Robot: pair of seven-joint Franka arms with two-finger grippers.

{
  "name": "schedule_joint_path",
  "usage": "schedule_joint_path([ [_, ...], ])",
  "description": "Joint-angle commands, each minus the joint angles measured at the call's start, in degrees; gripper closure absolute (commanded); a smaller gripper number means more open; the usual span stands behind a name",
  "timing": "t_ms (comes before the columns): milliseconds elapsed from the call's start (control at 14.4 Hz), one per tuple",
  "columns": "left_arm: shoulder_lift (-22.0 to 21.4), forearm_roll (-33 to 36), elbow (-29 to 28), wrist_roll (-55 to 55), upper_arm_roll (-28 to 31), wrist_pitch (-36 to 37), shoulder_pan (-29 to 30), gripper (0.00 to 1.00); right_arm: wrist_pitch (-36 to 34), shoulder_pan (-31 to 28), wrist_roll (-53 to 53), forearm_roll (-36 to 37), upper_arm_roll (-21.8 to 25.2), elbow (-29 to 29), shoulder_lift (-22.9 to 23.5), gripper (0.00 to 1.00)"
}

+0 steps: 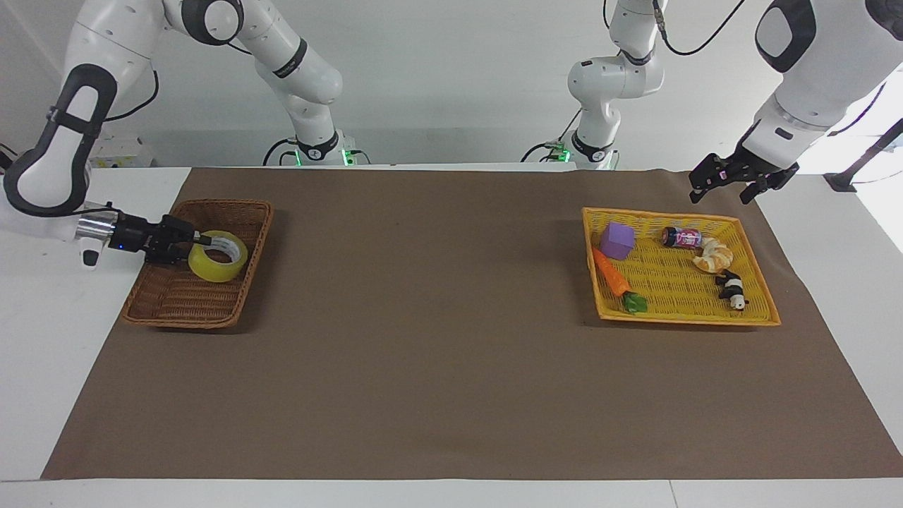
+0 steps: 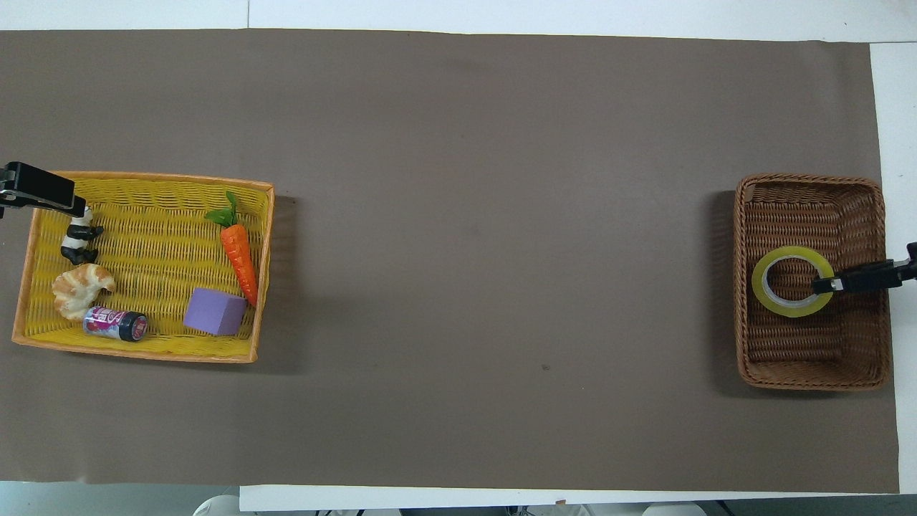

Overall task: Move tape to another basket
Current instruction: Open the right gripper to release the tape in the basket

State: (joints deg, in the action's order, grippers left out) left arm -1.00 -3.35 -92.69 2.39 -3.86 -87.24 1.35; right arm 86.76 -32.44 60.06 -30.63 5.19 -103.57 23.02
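tape tilted in wicker basket | right end effector at its rim on own-arm side, grip unclear | left end effector open, well apart, waits

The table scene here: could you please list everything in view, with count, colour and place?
tape: one, translucent yellow, in the wicker basket
wicker basket: one, brown, toward the right arm's end of the table
mesh basket: one, yellow-orange, toward the left arm's end
cube: one, purple, in the mesh basket
carrot: one, orange with green leaves, beside the cube
can: one, pink and dark, in the mesh basket
croissant: one, beige, beside the can
panda figure: one, black and white, in the mesh basket
mat: one, brown, covering the table
right gripper: fingertips at the tape's rim
left gripper: open, waiting above the mat beside the mesh basket
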Motion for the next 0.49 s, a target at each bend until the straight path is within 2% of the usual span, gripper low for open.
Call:
schedule_joint_path([
  [0, -0.5, -1.1, -0.1, -0.4, -0.3, 1.6, 0.0, 0.00, 1.6, 0.0, 1.5, 2.4, -0.3, 1.3, -1.0, 0.00],
  [139, -0.4, -1.0, 0.0, -1.4, -0.5, 1.8, -0.1, 0.00, 3.5, 0.9, 1.0, 4.4, -0.5, 1.5, -3.2, 0.00],
  [416, -0.2, 1.2, 1.2, -5.7, -1.7, 3.6, -2.4, 0.00, 8.9, 9.9, -4.7, 15.5, -0.4, 1.8, -13.3, 0.00],
])
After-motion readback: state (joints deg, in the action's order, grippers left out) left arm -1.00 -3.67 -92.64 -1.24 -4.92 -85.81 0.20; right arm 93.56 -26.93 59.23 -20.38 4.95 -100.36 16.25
